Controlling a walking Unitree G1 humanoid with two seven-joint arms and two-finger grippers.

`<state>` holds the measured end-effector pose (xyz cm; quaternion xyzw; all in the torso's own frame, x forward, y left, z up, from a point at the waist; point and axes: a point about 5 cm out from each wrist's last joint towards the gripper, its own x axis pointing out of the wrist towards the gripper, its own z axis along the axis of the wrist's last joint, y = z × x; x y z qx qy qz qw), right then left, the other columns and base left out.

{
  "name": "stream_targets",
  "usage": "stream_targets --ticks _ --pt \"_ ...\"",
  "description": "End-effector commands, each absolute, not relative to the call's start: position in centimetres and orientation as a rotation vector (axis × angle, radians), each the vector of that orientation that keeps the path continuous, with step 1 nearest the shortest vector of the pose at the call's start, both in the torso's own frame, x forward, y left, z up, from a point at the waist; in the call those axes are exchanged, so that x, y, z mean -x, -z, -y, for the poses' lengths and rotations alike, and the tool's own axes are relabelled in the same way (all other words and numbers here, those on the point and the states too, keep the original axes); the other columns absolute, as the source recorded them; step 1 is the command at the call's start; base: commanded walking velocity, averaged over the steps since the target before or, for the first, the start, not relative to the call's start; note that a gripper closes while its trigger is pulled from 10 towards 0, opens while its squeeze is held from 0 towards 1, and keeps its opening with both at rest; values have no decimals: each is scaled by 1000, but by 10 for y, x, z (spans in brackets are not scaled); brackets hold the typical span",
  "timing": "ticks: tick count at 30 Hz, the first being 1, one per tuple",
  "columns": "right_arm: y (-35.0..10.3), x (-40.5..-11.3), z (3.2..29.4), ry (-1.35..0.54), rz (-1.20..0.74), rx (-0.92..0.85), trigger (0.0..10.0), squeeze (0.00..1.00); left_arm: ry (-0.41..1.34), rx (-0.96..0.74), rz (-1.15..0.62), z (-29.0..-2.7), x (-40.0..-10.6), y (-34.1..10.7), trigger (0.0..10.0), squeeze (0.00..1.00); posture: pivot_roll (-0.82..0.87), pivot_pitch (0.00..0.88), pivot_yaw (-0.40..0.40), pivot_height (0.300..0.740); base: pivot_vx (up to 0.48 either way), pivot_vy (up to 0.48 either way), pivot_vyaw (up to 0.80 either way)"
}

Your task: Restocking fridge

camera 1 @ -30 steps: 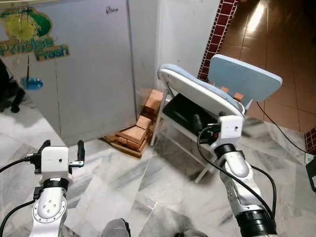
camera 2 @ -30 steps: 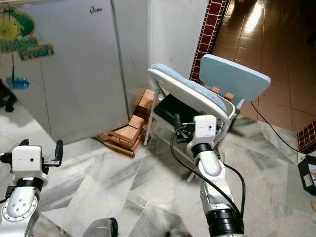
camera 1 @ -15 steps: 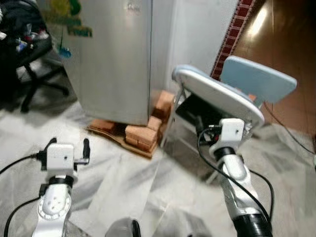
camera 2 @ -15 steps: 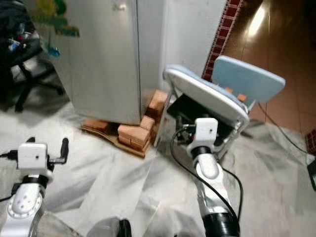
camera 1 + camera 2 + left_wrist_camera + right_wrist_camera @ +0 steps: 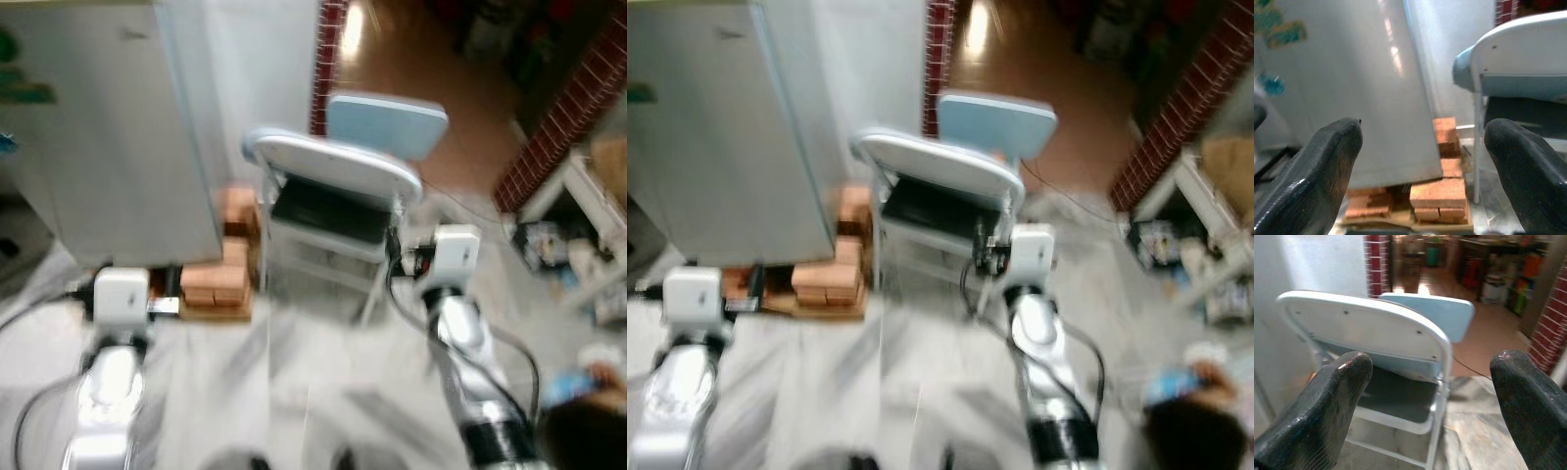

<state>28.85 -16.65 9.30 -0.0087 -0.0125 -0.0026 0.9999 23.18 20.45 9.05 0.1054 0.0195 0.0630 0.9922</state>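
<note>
Both my tools, left tool & right tool, wide open, empty (nothing to carry); tall grey metal fridge door shut, propped on bricks.

Both eye views are smeared by motion blur. The fridge is cut off at 9 and 12 o'clock; its door sticker is unreadable. Clutter at 3 o'clock cannot be identified. A blue object at 4 o'clock is too blurred to name.
</note>
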Motion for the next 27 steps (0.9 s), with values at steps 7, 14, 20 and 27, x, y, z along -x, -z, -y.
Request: stream_targets --ticks 7,14,20,27 --pt "-95 -287 165 -3 34 22 10000 0 -117 -205 -63 -204 -228 -86 10000 0 -4 82 37 740 0 480 -81" --pt "-95 -283 174 16 34 32 10000 0 -121 -196 -88 -203 -222 -78 10000 0 0 60 22 740 0 480 0" --pt "-92 -280 177 13 11 45 10000 0 -143 -196 -90 -207 -218 -77 10000 0 16 45 -3 740 0 480 0" --pt "-86 -273 183 24 -5 53 10000 0 -148 -203 -110 -210 -211 -71 10000 0 8 19 5 740 0 480 -575"
